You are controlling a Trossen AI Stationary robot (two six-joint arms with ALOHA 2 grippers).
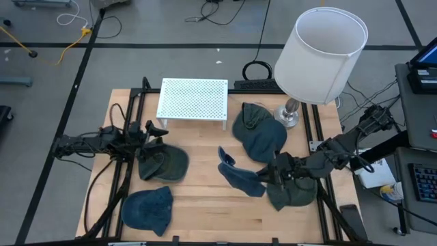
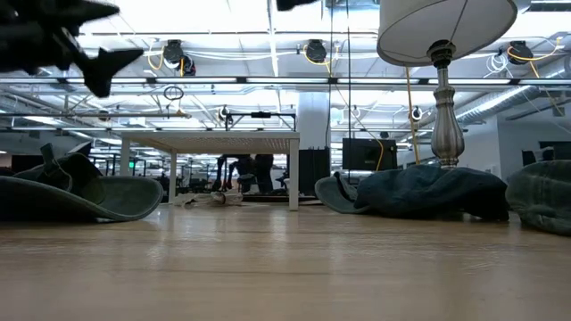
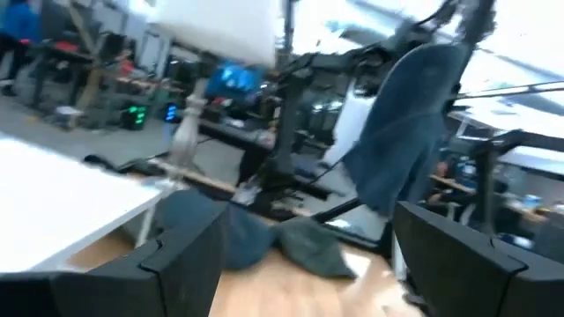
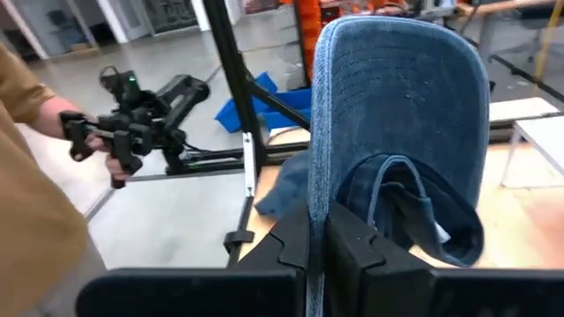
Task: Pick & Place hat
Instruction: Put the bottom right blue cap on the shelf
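Note:
A blue denim hat sticks out ahead of my right gripper, which is shut on it over the table's right half. The left wrist view shows this hat up in the air. My left gripper is open and hovers over a dark green hat lying flat on the table's left half; it also shows in the low view above that hat. In the left wrist view the left gripper holds nothing. My right gripper pinches the blue hat's side edge between its two fingers, coming from the table's right and slanting down. The hat is lifted clear of the table and reaches out past the fingertips toward the table's left.
A white perforated rack stands at the far side, with a lamp on its base at the far right. Other hats lie around: a blue one near left, teal ones, a green one. A person's sleeve shows beyond the table.

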